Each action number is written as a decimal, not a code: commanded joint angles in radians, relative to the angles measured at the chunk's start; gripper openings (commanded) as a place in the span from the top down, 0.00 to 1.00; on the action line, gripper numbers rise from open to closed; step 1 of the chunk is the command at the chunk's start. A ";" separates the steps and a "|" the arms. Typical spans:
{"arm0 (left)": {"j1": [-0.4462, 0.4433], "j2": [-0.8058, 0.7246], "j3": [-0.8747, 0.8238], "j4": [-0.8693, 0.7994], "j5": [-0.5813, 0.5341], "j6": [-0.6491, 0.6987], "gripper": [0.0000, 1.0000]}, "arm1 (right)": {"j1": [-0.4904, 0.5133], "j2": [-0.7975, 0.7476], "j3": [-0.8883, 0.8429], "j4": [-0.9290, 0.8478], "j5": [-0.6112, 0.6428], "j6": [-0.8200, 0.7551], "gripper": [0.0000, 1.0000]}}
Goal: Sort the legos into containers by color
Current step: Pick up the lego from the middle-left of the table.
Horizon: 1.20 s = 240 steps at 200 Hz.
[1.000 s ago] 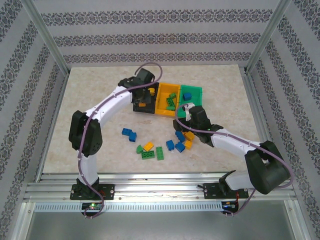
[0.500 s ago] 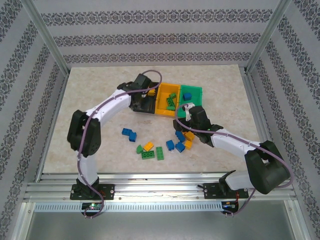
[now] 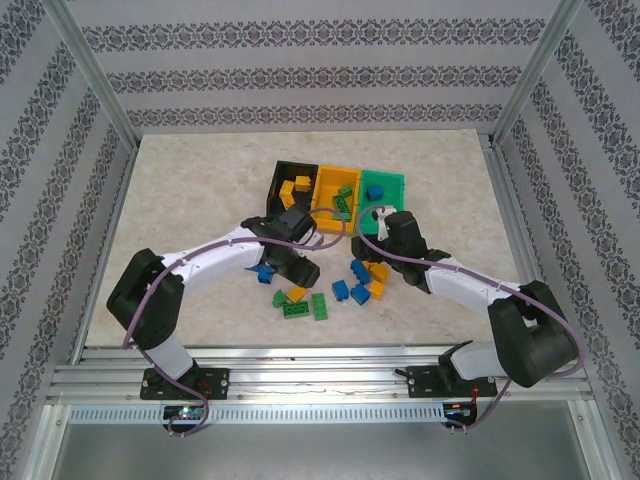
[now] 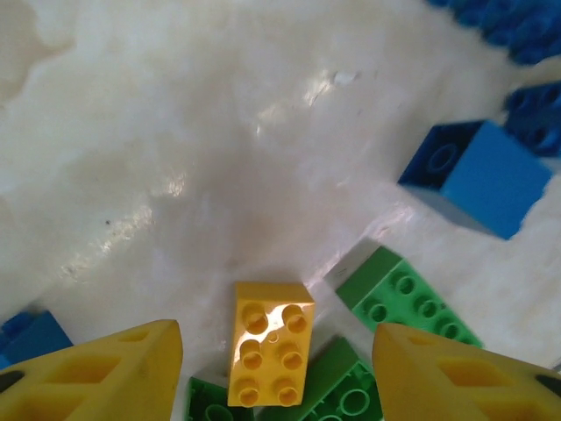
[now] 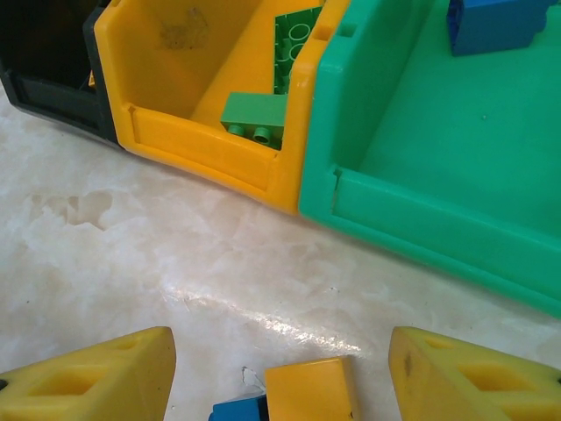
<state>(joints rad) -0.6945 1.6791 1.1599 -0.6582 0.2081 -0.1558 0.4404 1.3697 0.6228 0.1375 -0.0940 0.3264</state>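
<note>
Left wrist view: our left fingers (image 4: 114, 373) hang open, empty, over the yellow lego (image 4: 270, 344) at 6 o'clock; closing may also pinch the green lego (image 4: 344, 388) touching its 4 o'clock side.

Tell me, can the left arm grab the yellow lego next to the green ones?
Probably yes. The left gripper hangs open over the yellow lego, and nothing covers it. The green legos crowd its near end, so they might get nudged.

Bright, even overhead light; shadows soft. Glare patches on the glossy table (image 4: 289, 96) in both wrist views. Near fingers (image 4: 96, 377) slightly soft-focused; top view sharp.
</note>
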 commanded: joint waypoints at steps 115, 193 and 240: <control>-0.066 0.163 0.012 -0.051 -0.103 0.024 0.64 | -0.016 -0.035 -0.026 0.027 -0.011 0.014 0.34; 0.013 0.062 0.111 0.035 -0.323 -0.017 0.77 | -0.017 -0.036 -0.029 0.034 -0.011 0.015 0.34; 0.146 0.092 0.207 0.208 -0.335 -0.025 0.77 | -0.019 -0.026 -0.028 0.039 -0.008 0.014 0.34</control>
<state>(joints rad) -0.6083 1.7584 1.3003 -0.5613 -0.0883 -0.1612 0.4335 1.3525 0.6121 0.1486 -0.0956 0.3344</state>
